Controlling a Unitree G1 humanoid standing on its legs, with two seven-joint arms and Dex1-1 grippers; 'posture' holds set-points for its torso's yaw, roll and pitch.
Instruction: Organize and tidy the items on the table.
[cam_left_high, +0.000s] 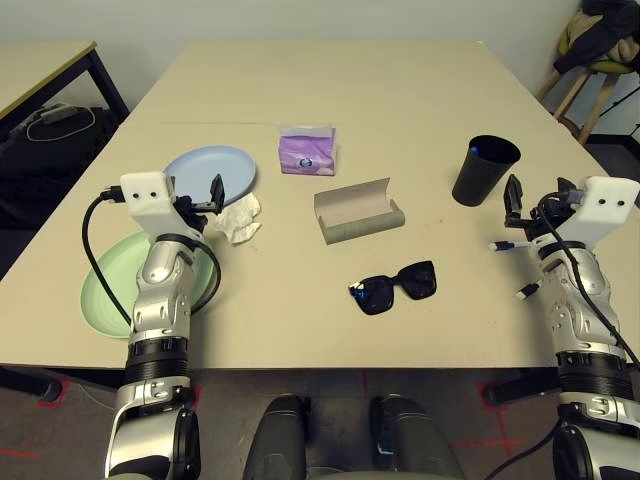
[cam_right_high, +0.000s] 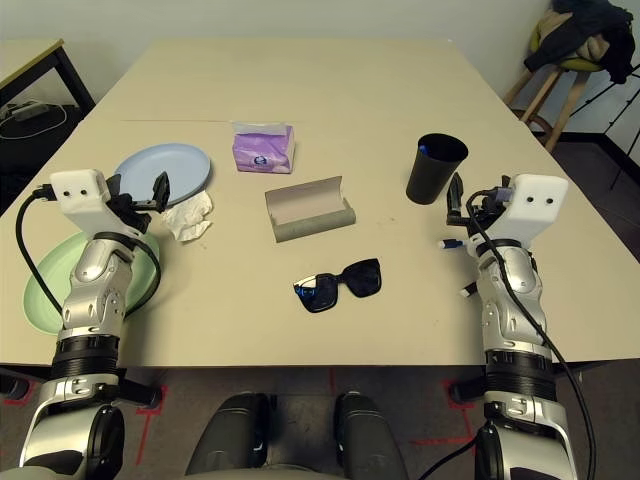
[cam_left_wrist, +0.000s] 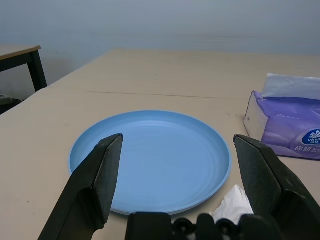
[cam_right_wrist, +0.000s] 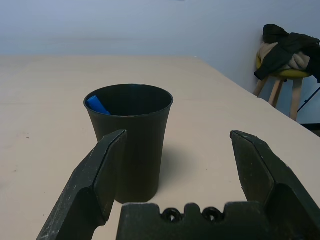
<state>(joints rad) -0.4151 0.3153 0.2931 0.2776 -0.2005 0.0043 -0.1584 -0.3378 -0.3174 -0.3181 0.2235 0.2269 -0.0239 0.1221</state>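
Both claws hang spread and empty over the counter: tidying looks barely begun.

From the head views, the left claw (cam_left_high: 200, 200) hovers over the near edge of the light blue plate (cam_left_high: 212, 165), with the pale green plate (cam_left_high: 110, 275) under its forearm and the crumpled tissue (cam_left_high: 238, 218) just beside it; the right claw (cam_right_high: 460, 205) waits near the black cup (cam_right_high: 436, 168), pens (cam_left_high: 503, 245) lying under it. Mid-counter (cam_left_high: 400, 110) sit the purple tissue pack (cam_left_high: 307, 150), the grey-olive case (cam_left_high: 358, 212) lying open, and the black sunglasses (cam_left_high: 393, 287), folded up. Left wrist view: wide jaws frame the blue plate, smooth and shallow. Right wrist view: jaws frame the cup, a blue pen inside. Next, I'd guess, a dip to the loose pens or the tissue.
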